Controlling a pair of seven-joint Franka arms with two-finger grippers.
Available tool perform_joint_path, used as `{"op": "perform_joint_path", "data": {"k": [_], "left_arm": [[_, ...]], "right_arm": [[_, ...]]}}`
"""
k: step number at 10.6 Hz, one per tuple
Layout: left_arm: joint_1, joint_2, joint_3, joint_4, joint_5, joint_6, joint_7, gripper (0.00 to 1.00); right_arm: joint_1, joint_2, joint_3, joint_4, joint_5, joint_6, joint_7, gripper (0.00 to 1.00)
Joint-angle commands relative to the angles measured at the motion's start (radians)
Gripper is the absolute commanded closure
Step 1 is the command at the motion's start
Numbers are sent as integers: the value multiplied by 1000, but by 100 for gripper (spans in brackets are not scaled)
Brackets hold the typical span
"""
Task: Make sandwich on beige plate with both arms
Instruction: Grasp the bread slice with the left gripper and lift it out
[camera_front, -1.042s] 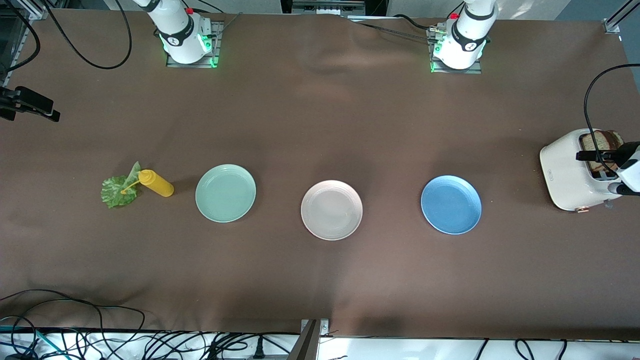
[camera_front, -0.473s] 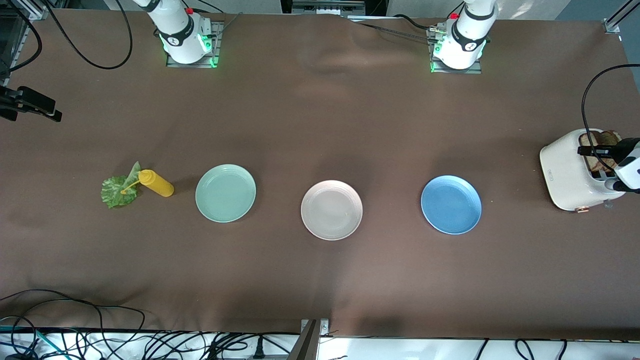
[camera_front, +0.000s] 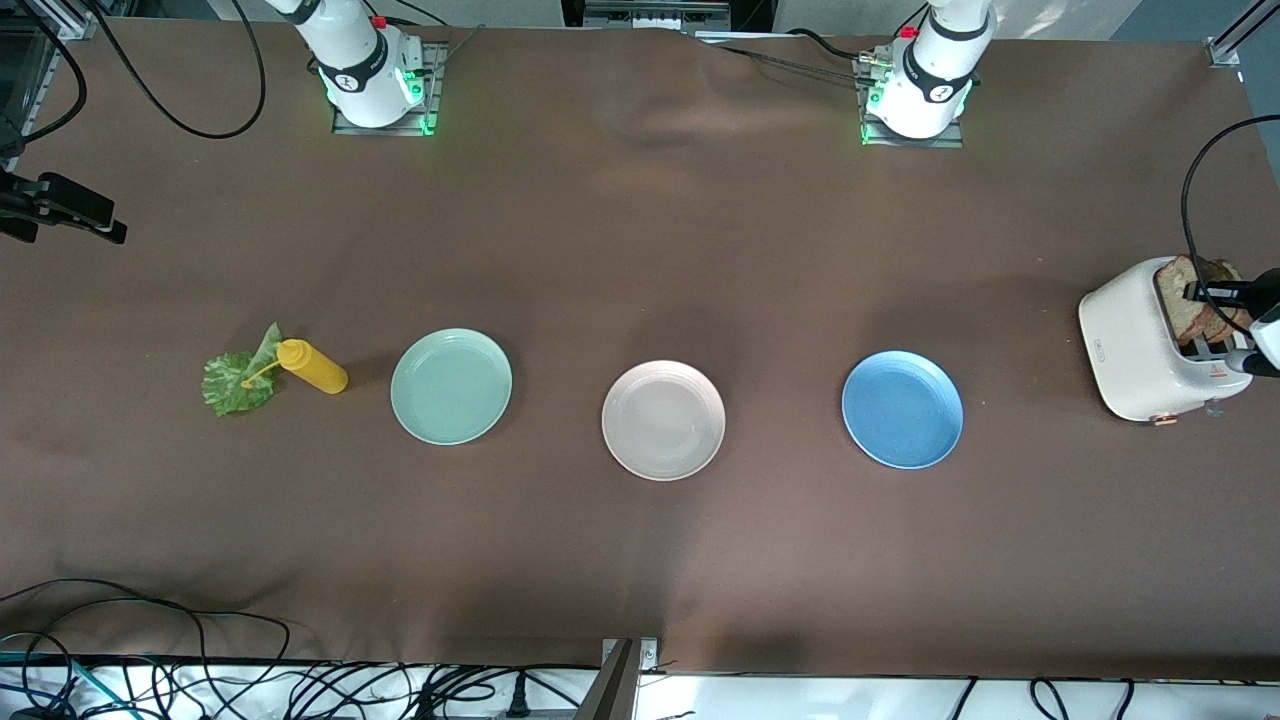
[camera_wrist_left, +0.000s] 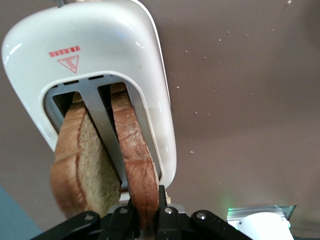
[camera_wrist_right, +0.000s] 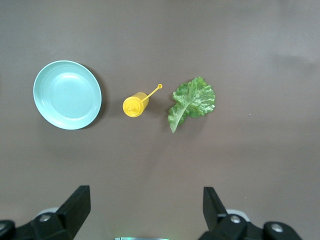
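There are three plates: one mint green plate (camera_front: 451, 386), one beige plate (camera_front: 663, 420), one blue plate (camera_front: 902, 408). There are two bread slices (camera_wrist_left: 135, 160) in one white toaster (camera_front: 1140, 345), one lettuce leaf (camera_front: 236, 380), one yellow squeeze bottle (camera_front: 312, 366).

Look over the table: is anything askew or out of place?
Yes. The yellow squeeze bottle stands with its open cap hanging over the lettuce leaf. The three plates sit in a tidy row.
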Motion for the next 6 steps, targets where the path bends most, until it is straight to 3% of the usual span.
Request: {"op": "perform_joint_path", "data": {"k": [1,4,6], "left_arm": [[-8,-8,-16,108,31,-143,51,100],[-39,-8,-19,184,8,-221,94,100],[-88,-8,-16,225,-100,-266,77,100]], "right_arm": [[5,-4,2,7,-9,-10,-9,0],[4,-4,0,5,-9,-11,-9,0],[4,-4,2,7,-9,-27,-9,0]]}}
